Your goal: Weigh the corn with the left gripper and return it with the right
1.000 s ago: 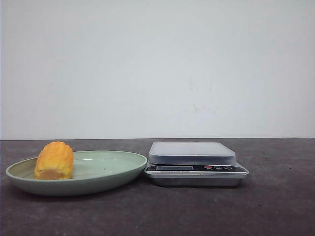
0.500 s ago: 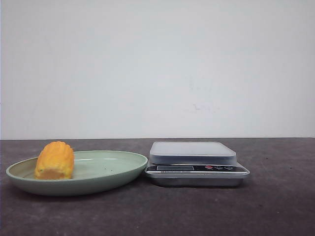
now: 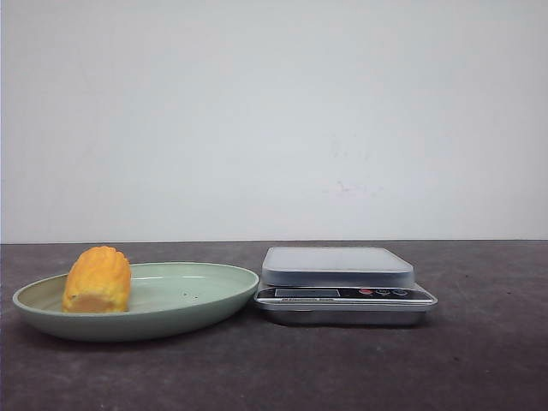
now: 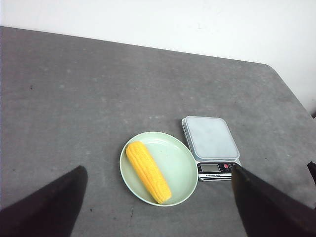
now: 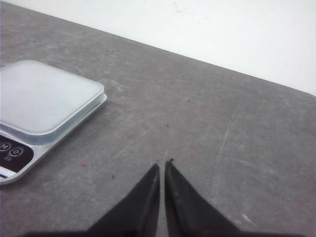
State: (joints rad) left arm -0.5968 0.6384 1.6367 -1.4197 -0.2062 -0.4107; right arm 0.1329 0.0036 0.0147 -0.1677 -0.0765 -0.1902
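The yellow-orange corn (image 3: 97,280) lies in a pale green plate (image 3: 193,287) at the left of the table, its paler cut end facing the front camera. In the left wrist view the corn (image 4: 148,171) shows as a long cob lying across the plate (image 4: 178,159). A digital scale (image 3: 338,267) stands right of the plate, with nothing on it. My left gripper (image 4: 158,169) is open and empty, high above the plate. My right gripper (image 5: 163,164) is shut and empty, over bare table beside the scale (image 5: 42,98). Neither gripper shows in the front view.
The table top (image 3: 479,360) is dark grey, with a white wall behind it. The plate and the scale nearly touch. The table's far edge and a rounded corner (image 4: 269,66) show in the left wrist view.
The plate, corn and scale sit a few pixels further right in the front view. My right gripper has moved down and turned a little.
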